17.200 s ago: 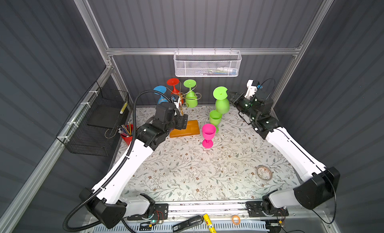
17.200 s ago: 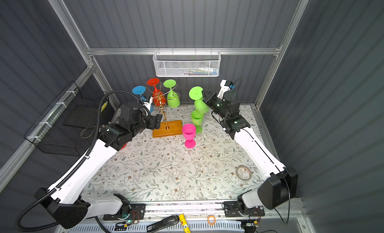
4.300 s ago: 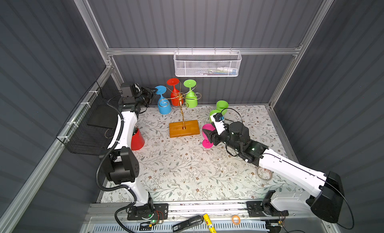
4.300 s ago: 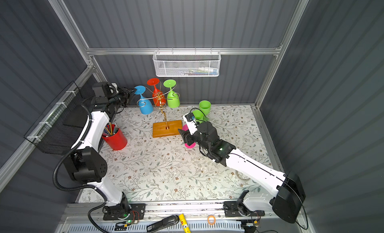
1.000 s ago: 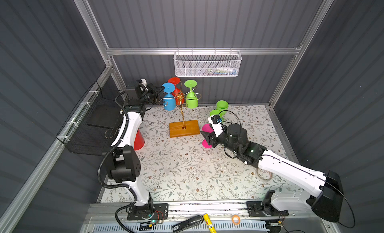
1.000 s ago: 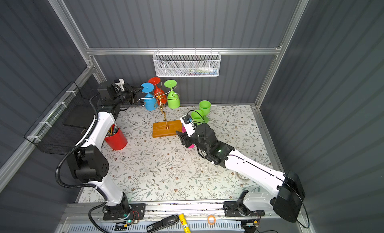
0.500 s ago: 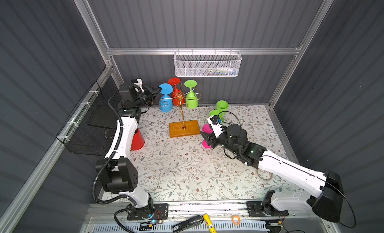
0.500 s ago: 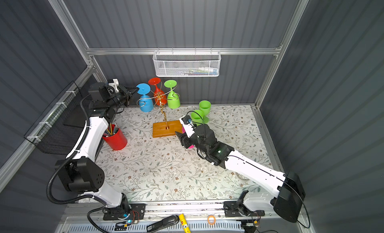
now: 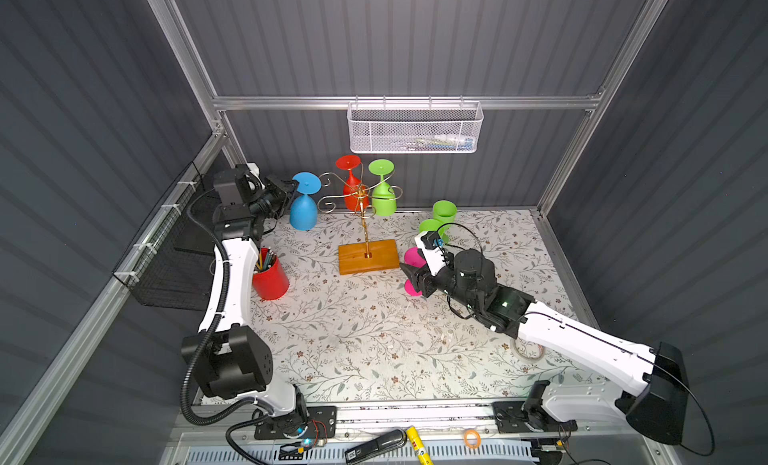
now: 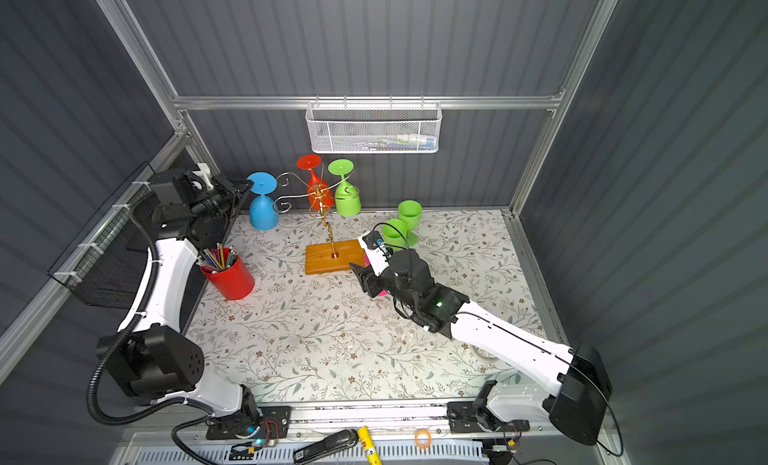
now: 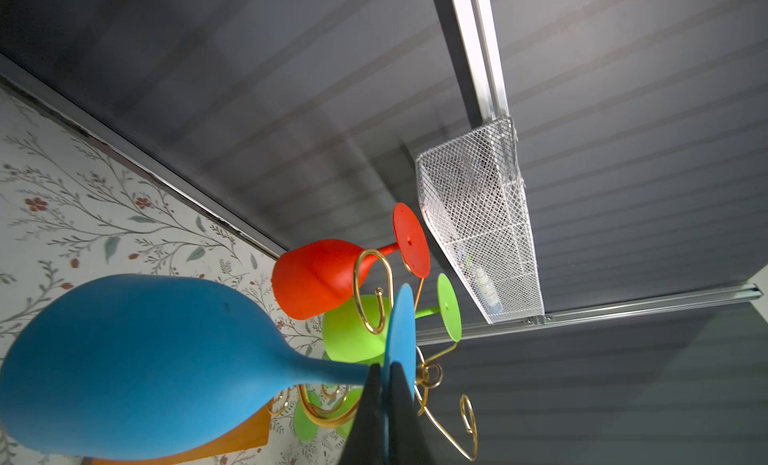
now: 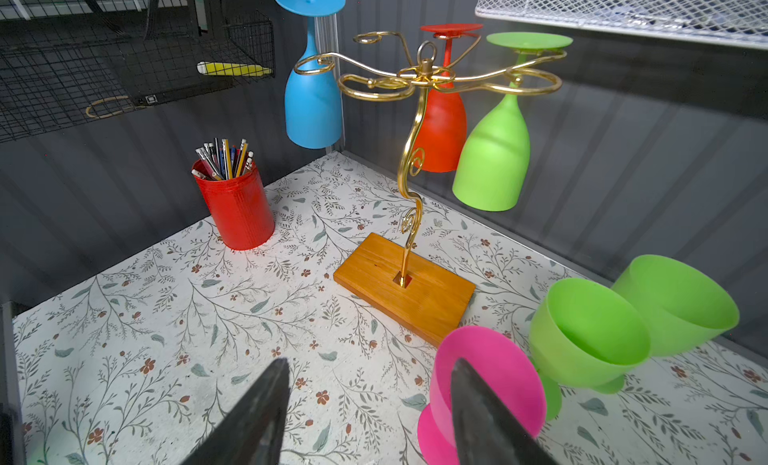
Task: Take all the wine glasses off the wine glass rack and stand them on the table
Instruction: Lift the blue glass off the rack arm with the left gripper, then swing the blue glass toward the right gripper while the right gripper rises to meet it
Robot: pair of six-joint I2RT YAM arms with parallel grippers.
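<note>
One matte blue wine glass [image 11: 137, 359], inverted, in left claw [image 11: 384, 380].

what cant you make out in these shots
- white mesh basket: contents too small behind the mesh in both top views.
- pink glass: mostly behind the right gripper in both top views; cut off by the edge in the right wrist view.
- wine glass rack: in the left wrist view, post and most of the base hidden behind the blue wine glass.
- tape roll: faint, partly behind the right arm.

White links [image 9: 237, 272], black joints [image 9: 232, 359], black cables [image 10: 90, 396], dark claws [image 12: 370, 365]
</note>
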